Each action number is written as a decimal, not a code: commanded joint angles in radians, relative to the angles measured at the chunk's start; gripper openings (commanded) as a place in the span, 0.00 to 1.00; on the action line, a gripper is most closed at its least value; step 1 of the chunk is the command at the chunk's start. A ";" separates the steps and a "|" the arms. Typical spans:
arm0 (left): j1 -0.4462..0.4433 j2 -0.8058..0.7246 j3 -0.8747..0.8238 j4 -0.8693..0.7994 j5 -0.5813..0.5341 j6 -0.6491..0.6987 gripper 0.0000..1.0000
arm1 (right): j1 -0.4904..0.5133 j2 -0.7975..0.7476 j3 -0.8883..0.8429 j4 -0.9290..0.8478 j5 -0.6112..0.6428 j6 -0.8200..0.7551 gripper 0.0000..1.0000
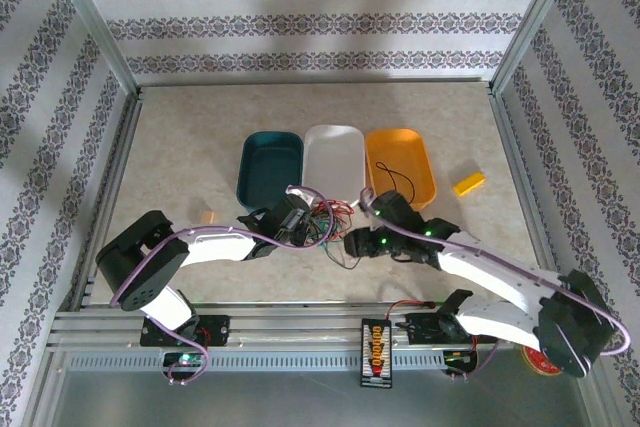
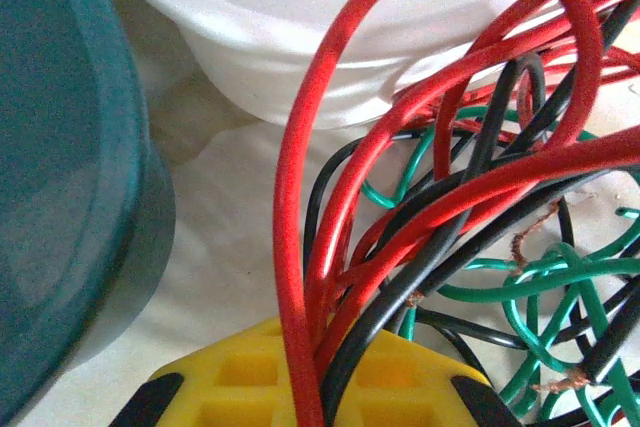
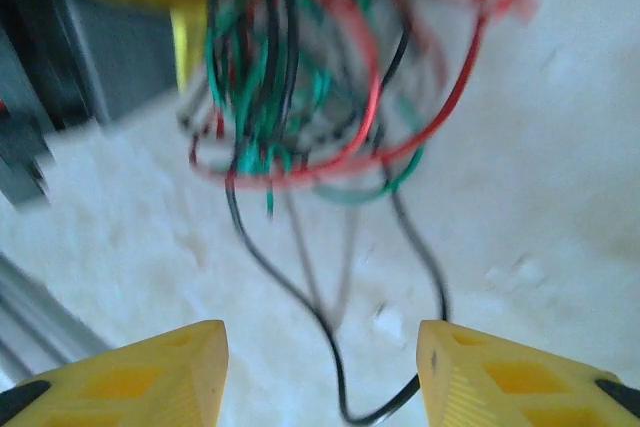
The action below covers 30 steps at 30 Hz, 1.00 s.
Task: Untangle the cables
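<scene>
Top external: logged teal bin, white bin beyond left claw, clamped tight on cables; orange bin, black wire inside, beyond right claw, fingers parted, gripping nothing.

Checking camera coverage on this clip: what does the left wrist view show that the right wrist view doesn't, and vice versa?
Left wrist: the left gripper shut on the cables, close to the teal bin and the white bin. Right wrist: the right gripper open, with a black strand trailing toward it over the table. Both: the cables, red, green and black, in one tangle.
</scene>
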<state>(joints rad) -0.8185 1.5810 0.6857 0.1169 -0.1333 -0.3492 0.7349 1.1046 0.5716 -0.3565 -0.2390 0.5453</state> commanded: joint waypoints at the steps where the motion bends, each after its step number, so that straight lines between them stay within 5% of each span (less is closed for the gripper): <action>1: -0.008 0.002 0.023 -0.015 -0.038 -0.017 0.00 | 0.018 0.074 -0.018 -0.019 -0.037 0.029 0.52; 7: -0.008 0.000 0.023 -0.014 -0.040 -0.016 0.00 | -0.033 0.096 -0.010 0.023 -0.071 0.004 0.53; 15: -0.008 -0.005 0.021 -0.018 -0.040 -0.022 0.00 | -0.044 0.047 -0.028 -0.074 0.074 -0.035 0.53; 22: -0.008 -0.010 0.017 -0.013 -0.037 -0.020 0.00 | -0.018 0.160 -0.015 -0.040 0.048 -0.060 0.50; 24: -0.008 -0.010 0.015 -0.014 -0.038 -0.022 0.00 | -0.019 0.192 -0.005 -0.025 0.038 -0.076 0.45; 28: -0.009 -0.010 0.015 -0.018 -0.046 -0.025 0.00 | -0.022 0.233 0.019 -0.032 0.061 -0.073 0.08; 30: -0.008 -0.010 0.015 -0.019 -0.048 -0.026 0.00 | -0.021 0.216 0.032 -0.059 0.138 -0.049 0.00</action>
<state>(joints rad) -0.8185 1.5810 0.6876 0.1165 -0.1421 -0.3527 0.7074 1.3258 0.5674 -0.4038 -0.1799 0.4927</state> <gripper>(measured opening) 0.085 0.036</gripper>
